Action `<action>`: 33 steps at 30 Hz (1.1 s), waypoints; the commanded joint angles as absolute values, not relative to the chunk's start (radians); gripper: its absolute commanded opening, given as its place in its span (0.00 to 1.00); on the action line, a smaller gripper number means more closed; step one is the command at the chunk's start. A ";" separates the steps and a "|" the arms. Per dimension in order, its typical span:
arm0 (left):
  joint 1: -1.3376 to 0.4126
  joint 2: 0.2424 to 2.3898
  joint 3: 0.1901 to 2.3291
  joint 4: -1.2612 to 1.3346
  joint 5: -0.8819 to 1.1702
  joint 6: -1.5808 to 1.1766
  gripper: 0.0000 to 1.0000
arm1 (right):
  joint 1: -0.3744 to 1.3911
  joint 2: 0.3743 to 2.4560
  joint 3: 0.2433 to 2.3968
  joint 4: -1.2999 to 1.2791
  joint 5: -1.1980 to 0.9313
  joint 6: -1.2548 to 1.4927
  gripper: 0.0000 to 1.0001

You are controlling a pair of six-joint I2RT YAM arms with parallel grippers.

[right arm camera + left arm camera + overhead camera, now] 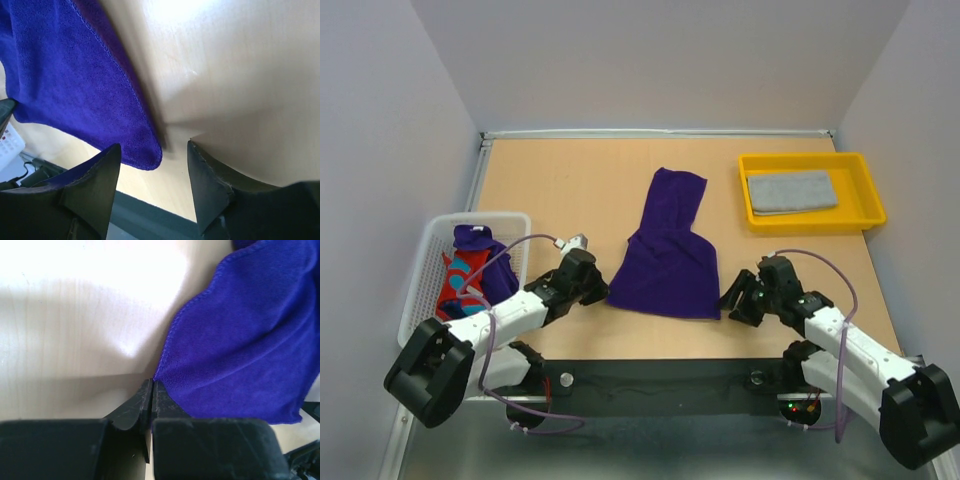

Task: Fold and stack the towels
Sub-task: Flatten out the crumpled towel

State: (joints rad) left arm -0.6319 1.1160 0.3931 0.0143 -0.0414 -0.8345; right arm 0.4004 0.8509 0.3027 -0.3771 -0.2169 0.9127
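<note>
- A white basket (420,262) sits on the far left of the worktop (560,180).
- Two towels lie in the basket. A crumpled purple towel (472,238) is at the back. A red towel (458,282) with light blue marks is in front of it.
- The left tool (594,291) is just to the right of the basket, low over the worktop. It points at the near left corner of the big purple towel (670,255).
- In the left wrist view, the left tool (151,385) has its two fingers pressed together. The corner of the big purple towel (250,340) goes in right at the tips, so the tool is clamped on that corner.
- The big purple towel lies in the middle of the worktop. It is wide at the near end and narrow at the far end, with some folds in it.
- The right tool (735,300) is at the near right corner of this towel.
- In the right wrist view, the right tool (154,145) has its fingers wide apart. The corner of the big purple towel (65,75) lies on the worktop between them, closer to one finger (100,180). The tool is not squeezing it.
- A yellow tray (865,215) sits at the far right of the worktop.
- A grey towel (792,190) lies folded flat in the tray.
</note>
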 commanded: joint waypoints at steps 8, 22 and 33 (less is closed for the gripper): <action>-0.626 1.034 0.374 0.015 -0.012 -0.825 0.03 | 0.429 0.960 0.314 -0.451 -0.268 0.942 0.62; -0.626 1.025 0.371 0.023 -0.005 -0.836 0.00 | 0.465 1.012 0.281 -0.382 -0.224 1.009 0.54; -0.624 0.980 0.360 0.017 -0.017 -0.867 0.00 | 0.465 0.977 0.294 -0.362 -0.129 1.009 0.06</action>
